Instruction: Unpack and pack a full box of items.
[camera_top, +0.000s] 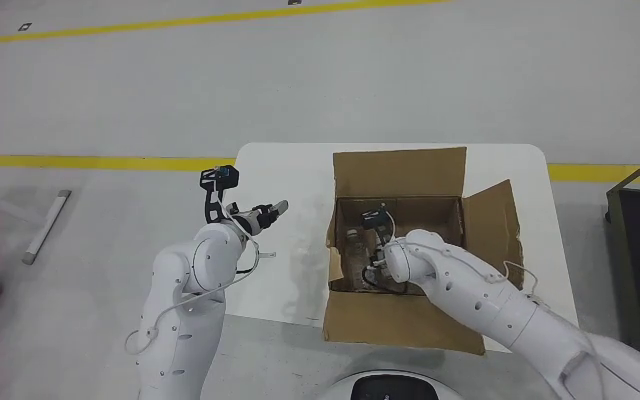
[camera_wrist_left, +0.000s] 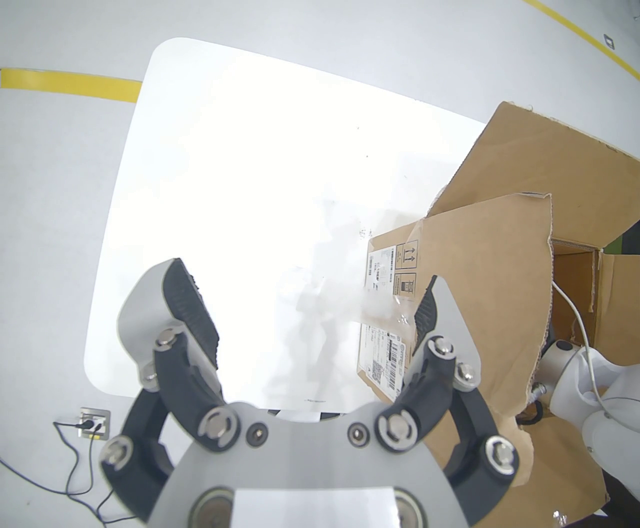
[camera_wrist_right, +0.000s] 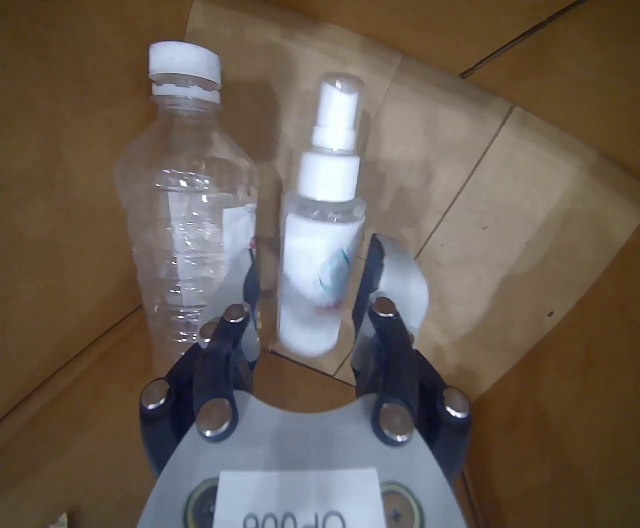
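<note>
Risk 1: the spray bottle (camera_wrist_right: 322, 260) may squirt out sideways or tip. Cause: the right arm's jaws sit low on a smooth, round body, well below its tall pump head. They are set narrow on either side of it, with a sliver of gap on one side. I judge it not yet clamped.

Risk 2: the jaw on the gap side may snag the empty water bottle (camera_wrist_right: 185, 225) just beside it and drag it along. Cause: little room between the two bottles.

Risk 3: on lifting, the pump head or the right arm (camera_top: 470, 290) may catch a box flap. Cause: the arm reaches deep into the box (camera_top: 400, 175).

Appearance of the spray bottle: clear plastic, white label, white pump under a clear cap, cap end pointing away from the jaws. It is inside the box, against brown cardboard. Whether it stands or lies, I cannot tell.

The left arm's jaws are wide and hold nothing. They hang over the white desk (camera_wrist_left: 240, 175), beside the box wall.
</note>
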